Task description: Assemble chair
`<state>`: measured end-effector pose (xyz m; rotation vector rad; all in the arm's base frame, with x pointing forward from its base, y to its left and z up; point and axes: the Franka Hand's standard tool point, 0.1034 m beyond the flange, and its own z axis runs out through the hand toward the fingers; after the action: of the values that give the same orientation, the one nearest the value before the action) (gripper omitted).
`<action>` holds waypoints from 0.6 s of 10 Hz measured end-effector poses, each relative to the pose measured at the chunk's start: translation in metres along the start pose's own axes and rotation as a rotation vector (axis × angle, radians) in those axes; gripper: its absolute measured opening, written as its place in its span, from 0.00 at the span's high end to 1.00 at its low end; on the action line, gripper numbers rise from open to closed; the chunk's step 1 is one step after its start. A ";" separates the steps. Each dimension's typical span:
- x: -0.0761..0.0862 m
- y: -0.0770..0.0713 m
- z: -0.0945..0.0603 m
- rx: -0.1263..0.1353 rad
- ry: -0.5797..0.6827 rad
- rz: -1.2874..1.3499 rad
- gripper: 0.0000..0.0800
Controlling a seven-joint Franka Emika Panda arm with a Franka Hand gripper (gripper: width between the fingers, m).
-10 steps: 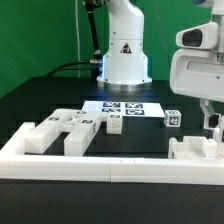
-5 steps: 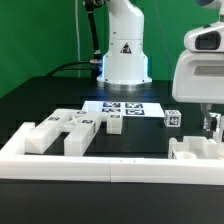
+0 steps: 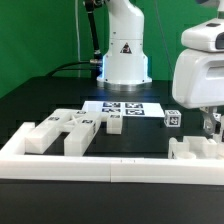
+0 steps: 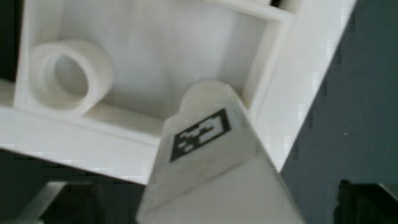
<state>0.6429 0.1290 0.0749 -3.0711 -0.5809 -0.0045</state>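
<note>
Exterior view. Black table (image 3: 40,105) spans mid-frame, 9 to 3 o'clock. Marker board (image 3: 125,108) lies flat on it near centre, black-and-white tags face up. Long low white border rail (image 3: 90,166) crosses foreground at 6 o'clock. Green backdrop (image 3: 40,30) behind, from 9 through 12 to 2 o'clock. Thin cable (image 3: 72,68) at 10 o'clock from marker board, near table's far edge.

you have white chair pieces (image 3: 62,132) at about eight o'clock in the exterior view, each with small black-and-white square tags. the marker board (image 3: 125,108) near centre is white with black tag patterns. the tabletop (image 3: 35,105) is black, the backdrop (image 3: 40,30) green, the rail (image 3: 90,166) at six o'clock white. in the wrist view, your white block (image 4: 214,185) carries one black-and-white tag (image 4: 201,133).
</note>
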 end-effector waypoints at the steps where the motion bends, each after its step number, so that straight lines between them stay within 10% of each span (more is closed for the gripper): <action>1: 0.000 0.001 0.000 -0.007 -0.002 -0.082 0.19; 5: 0.000 0.004 -0.001 -0.009 -0.002 -0.271 0.19; 6: -0.001 0.004 0.000 -0.009 -0.003 -0.267 0.34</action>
<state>0.6437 0.1253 0.0753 -2.9762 -0.9870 -0.0063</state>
